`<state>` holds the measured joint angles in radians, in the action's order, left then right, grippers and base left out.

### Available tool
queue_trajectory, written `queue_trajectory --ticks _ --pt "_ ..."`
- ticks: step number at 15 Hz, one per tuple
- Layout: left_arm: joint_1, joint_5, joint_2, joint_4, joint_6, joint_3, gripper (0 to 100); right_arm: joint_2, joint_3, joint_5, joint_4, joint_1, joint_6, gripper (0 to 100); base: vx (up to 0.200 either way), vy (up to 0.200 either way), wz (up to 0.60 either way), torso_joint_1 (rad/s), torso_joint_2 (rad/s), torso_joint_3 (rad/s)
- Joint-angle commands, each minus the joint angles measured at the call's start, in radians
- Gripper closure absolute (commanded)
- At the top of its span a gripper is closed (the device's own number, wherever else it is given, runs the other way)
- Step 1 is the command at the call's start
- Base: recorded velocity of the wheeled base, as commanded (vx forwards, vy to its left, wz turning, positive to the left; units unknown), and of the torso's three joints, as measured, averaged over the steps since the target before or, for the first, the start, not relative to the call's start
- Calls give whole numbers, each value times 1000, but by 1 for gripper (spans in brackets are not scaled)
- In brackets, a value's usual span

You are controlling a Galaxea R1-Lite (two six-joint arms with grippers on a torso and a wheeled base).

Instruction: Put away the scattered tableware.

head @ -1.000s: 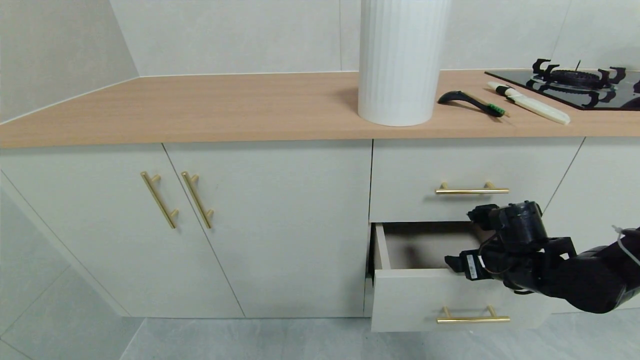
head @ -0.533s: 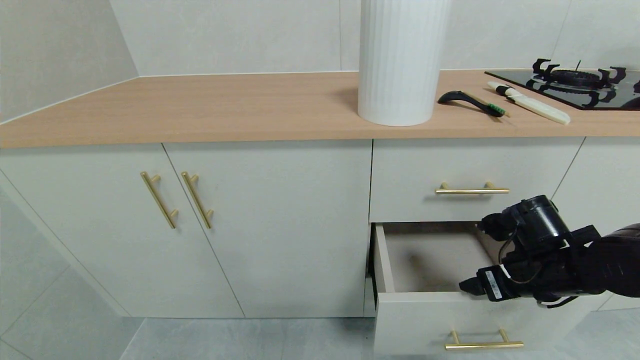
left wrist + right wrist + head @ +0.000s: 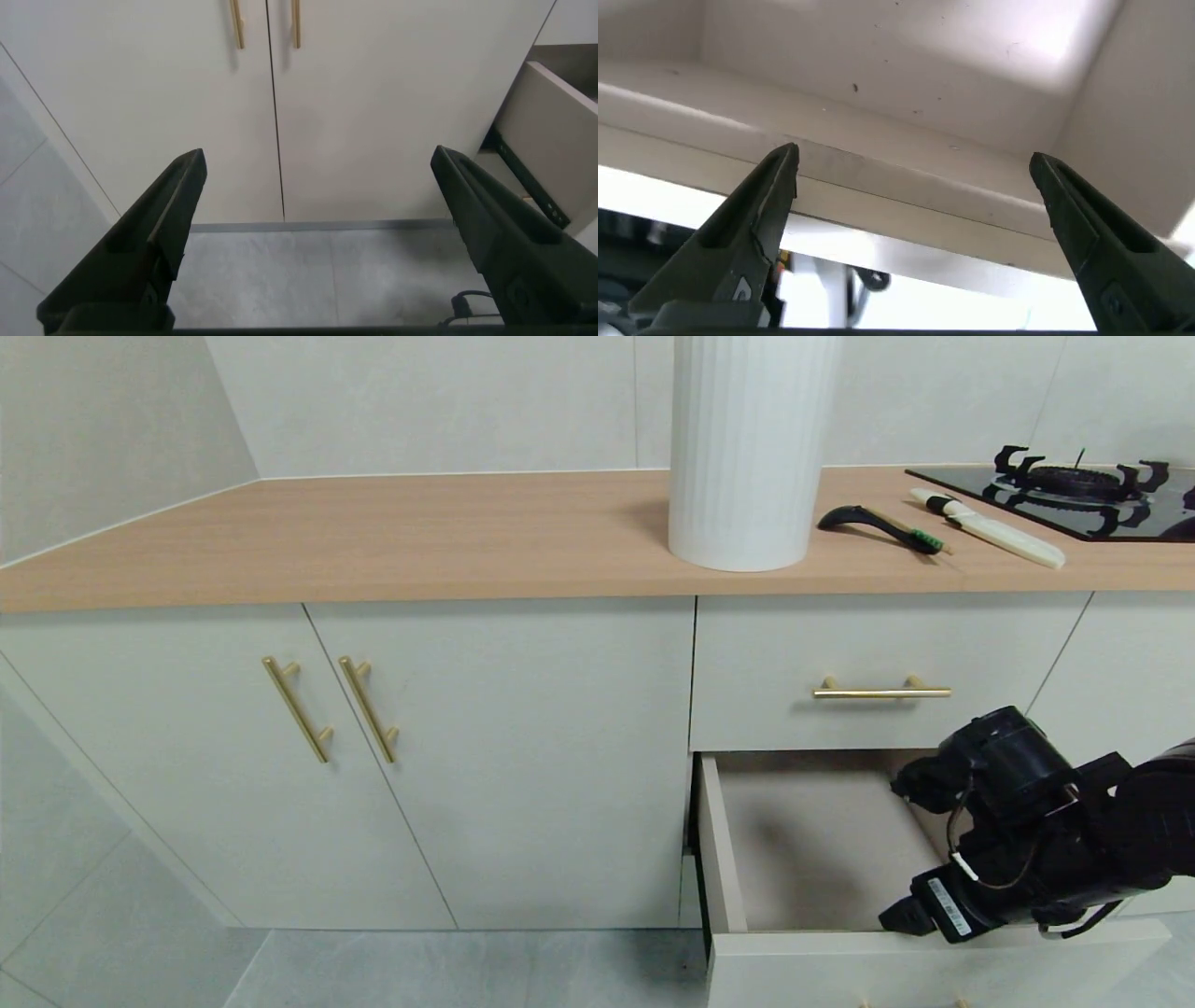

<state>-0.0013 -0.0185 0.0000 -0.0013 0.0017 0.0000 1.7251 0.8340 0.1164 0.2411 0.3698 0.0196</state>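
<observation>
The drawer (image 3: 726, 859) has slid farther out with my right tool (image 3: 901, 851), released, at its front. Spoon (image 3: 878, 527) and knife (image 3: 990, 530) lie above on the desk (image 3: 420, 537), slanting back-left to front-right; right arm nearer.

On my right wrist camera I see the right gripper (image 3: 912, 157) with its two dark fingers (image 3: 752, 233) spread wide apart. Beyond the fingertips is the open drawer (image 3: 878, 56). Its inside is pale, with a few small dark specks (image 3: 855, 88) on it. There is a corner (image 3: 1074, 89) where a side wall meets the other panels. A flat edge (image 3: 906, 191) of the drawer runs as a pale band across, from one finger to the other. Past this edge all is very bright, with some dark shapes (image 3: 864, 277) that I cannot identify.
</observation>
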Motion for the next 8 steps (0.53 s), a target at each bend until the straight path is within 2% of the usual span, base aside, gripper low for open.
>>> queue_trajectory --ticks 1,6,8 --pt "0 0 0 0 0 0 0 -12 -3 0 63 3 -43 0 0 0 0 0 0 0" --pt "0 0 0 0 0 0 0 -27 -4 0 245 18 -148 0 0 0 0 0 0 0" --pt "0 0 0 0 0 0 0 -19 22 5 234 15 -138 0 0 0 0 0 0 0"
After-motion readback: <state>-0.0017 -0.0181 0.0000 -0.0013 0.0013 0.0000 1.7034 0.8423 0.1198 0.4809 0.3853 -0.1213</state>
